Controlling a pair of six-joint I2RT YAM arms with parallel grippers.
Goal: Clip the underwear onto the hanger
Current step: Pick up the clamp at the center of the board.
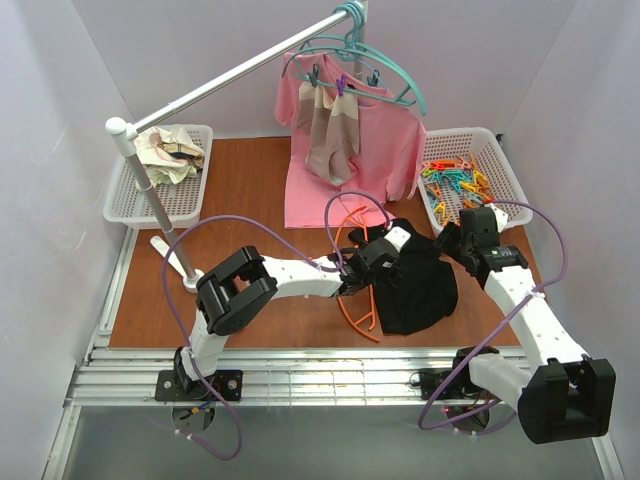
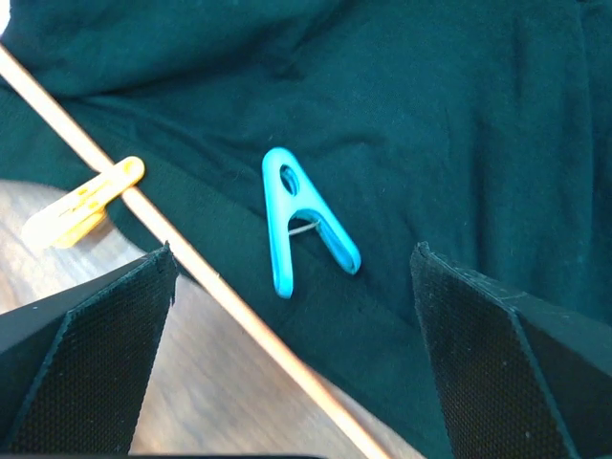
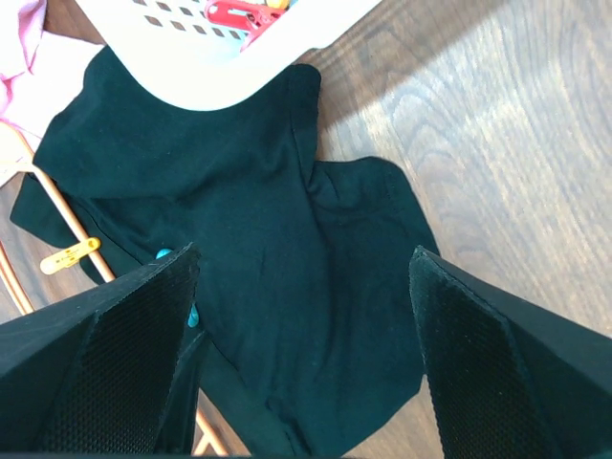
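Counted: one black underwear (image 1: 420, 285), one orange hanger (image 1: 357, 310), one loose blue peg, one yellow peg on the hanger's bar, two white baskets, two arms.

Underwear: spread flat on the counter (image 1: 250, 190), right of centre, between the two end effectors. Left edge lies under the right part of the hanger. Far corner touches the rim of the right basket (image 1: 505, 165).

Hanger: flat on the counter, right side lying over the edge of the cloth. One bar crosses the left wrist view along the underwear's edge.

Pegs: one blue peg (image 2: 304, 220) lying loose on the underwear, just beside the bar. One yellow peg (image 2: 81, 203) with its tip at the bar, at the cloth's edge; cannot tell whether it clamps the cloth.

Right basket: holds a heap of coloured pegs (image 1: 455, 185), too many to count. Left basket (image 1: 130, 195): holds one crumpled cloth (image 1: 165, 150).

Rail (image 1: 230, 75): carries teal hangers (image 1: 385, 75), at least two, with one pink shirt (image 1: 385, 150) and one beige-striped cloth (image 1: 330, 135).

Left end effector (image 2: 294, 256): hangs over the blue peg, jaws wide apart, gripping nothing.

Right end effector (image 3: 304, 253): hangs over the underwear's right half, jaws wide apart, gripping nothing.

Open room: bare wood right of the underwear and left of the hanger.
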